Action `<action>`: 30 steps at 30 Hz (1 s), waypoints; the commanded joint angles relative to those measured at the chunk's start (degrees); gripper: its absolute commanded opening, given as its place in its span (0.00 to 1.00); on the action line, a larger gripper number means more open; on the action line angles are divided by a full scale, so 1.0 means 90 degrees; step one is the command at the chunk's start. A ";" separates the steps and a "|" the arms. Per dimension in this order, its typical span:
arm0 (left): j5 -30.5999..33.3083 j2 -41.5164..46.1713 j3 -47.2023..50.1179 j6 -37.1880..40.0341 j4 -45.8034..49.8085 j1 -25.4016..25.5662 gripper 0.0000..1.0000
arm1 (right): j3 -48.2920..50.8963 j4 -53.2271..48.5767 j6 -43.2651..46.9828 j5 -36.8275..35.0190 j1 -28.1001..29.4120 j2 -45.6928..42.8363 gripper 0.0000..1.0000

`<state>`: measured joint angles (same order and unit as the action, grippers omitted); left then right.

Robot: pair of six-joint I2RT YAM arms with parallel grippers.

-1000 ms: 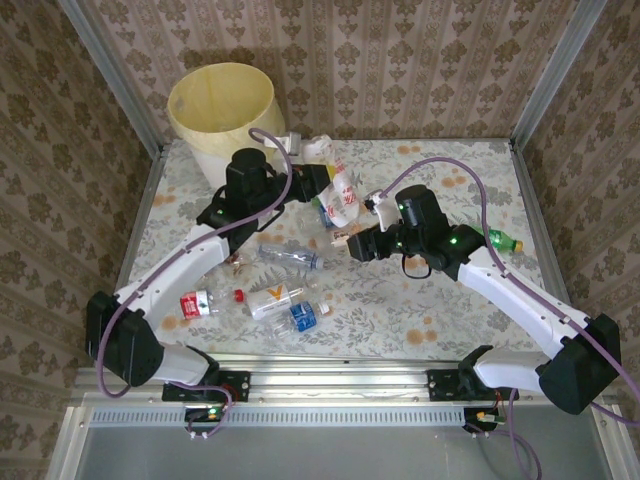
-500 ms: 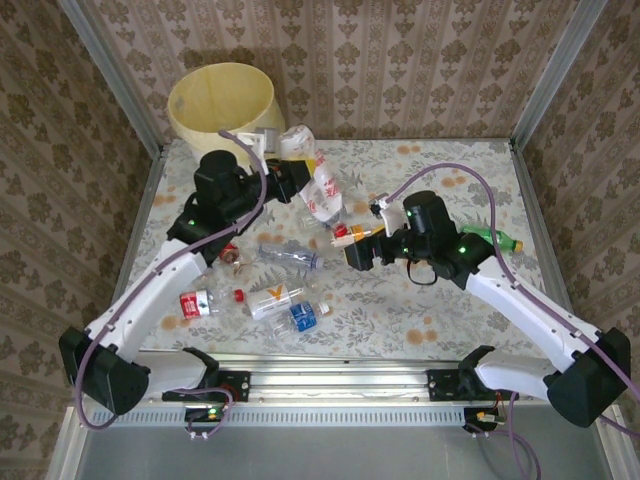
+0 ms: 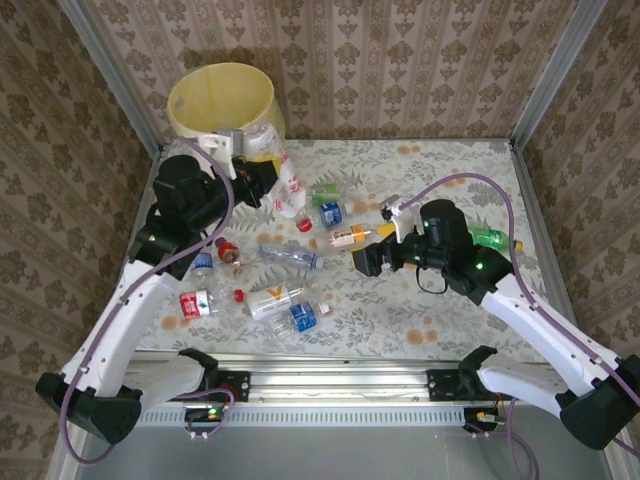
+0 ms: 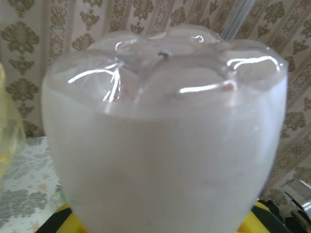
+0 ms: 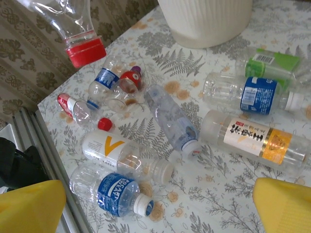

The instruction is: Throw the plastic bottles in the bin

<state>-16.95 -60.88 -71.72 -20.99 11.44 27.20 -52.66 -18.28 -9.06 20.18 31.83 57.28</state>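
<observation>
Firmly clamped, the left gripper (image 3: 262, 170) holds a clear, crinkled bottle (image 3: 287, 185) cap-down just beside the round pale-yellow bin (image 3: 195, 95), its arm stretched far forward. Meanwhile the right gripper (image 3: 370, 248) hangs with jaws wide, elbow bent, over smooth clear bottles (image 5: 252, 138) lying on the floral table (image 3: 440, 310).

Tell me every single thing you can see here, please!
tall round pale-yellow bin: one, pale yellow, far left corner of the table.
flower-patterned table: one, pale green and orange, under everything.
small clear plastic bottles: about nine, with blue, red, orange, white or green labels, lying across the table's middle and left.
green plastic bottle: one, green, right side beside the right arm.
clear red-capped plastic bottle: one, clear, held up beside the bin's rim.
left pincer: one, shut on the clear red-capped plastic bottle.
right pincer: one, open and empty, above the table's middle.
</observation>
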 commanded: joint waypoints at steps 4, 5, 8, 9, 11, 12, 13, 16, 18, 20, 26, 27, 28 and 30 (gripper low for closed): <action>0.0213 0.0222 -0.0421 0.0522 0.0452 -0.0258 0.13 | 0.0285 0.0562 0.0269 -0.0091 0.0049 -0.0400 1.00; 0.0223 0.0217 -0.0450 0.0552 0.0483 -0.0285 0.13 | 0.0311 0.0594 0.0288 -0.0122 0.0049 -0.0432 1.00; 0.0230 0.0197 -0.0550 0.0650 0.0513 -0.0341 0.13 | 0.0386 0.0654 0.0332 -0.0205 0.0047 -0.0537 1.00; 0.0223 0.0188 -0.0582 0.0692 0.0534 -0.0374 0.13 | 0.0416 0.0682 0.0345 -0.0216 0.0047 -0.0579 1.00; 0.0233 0.0164 -0.0675 0.0773 0.0569 -0.0429 0.13 | 0.0469 0.0723 0.0345 -0.0221 0.0047 -0.0649 1.00; 0.0233 0.0146 -0.0727 0.0822 0.0579 -0.0460 0.13 | 0.0485 0.0732 0.0353 -0.0219 0.0047 -0.0675 1.00; 0.0233 0.0134 -0.0781 0.0871 0.0565 -0.0492 0.13 | 0.0499 0.0723 0.0375 -0.0209 0.0047 -0.0692 1.00; 0.0223 0.0076 -0.0930 0.1017 0.0504 -0.0570 0.13 | 0.0573 0.0757 0.0413 -0.0211 0.0047 -0.0757 1.00; 0.0199 0.0056 -0.0998 0.1128 0.0374 -0.0609 0.13 | 0.0589 0.0726 0.0426 -0.0211 0.0047 -0.0783 1.00; 0.0174 0.0041 -0.1042 0.1230 0.0217 -0.0647 0.13 | 0.0579 0.0699 0.0439 -0.0195 0.0049 -0.0789 1.00; 0.0126 0.0041 -0.1060 0.1532 -0.0407 -0.0708 0.13 | 0.0569 0.0594 0.0450 -0.0201 0.0047 -0.0802 1.00; 0.0149 0.0053 -0.1059 0.1583 -0.0527 -0.0717 0.13 | 0.0576 0.0578 0.0450 -0.0209 0.0048 -0.0814 1.00; 0.0155 0.0055 -0.1054 0.1634 -0.0651 -0.0744 0.13 | 0.0578 0.0569 0.0451 -0.0219 0.0047 -0.0818 1.00; 0.0112 0.0063 -0.1037 0.1749 -0.0883 -0.0790 0.13 | 0.0590 0.0546 0.0467 -0.0240 0.0047 -0.0845 1.00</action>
<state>-15.18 -60.42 -79.50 -8.32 9.63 20.82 -47.88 -13.43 -5.93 19.49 31.83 50.92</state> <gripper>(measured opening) 0.233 0.999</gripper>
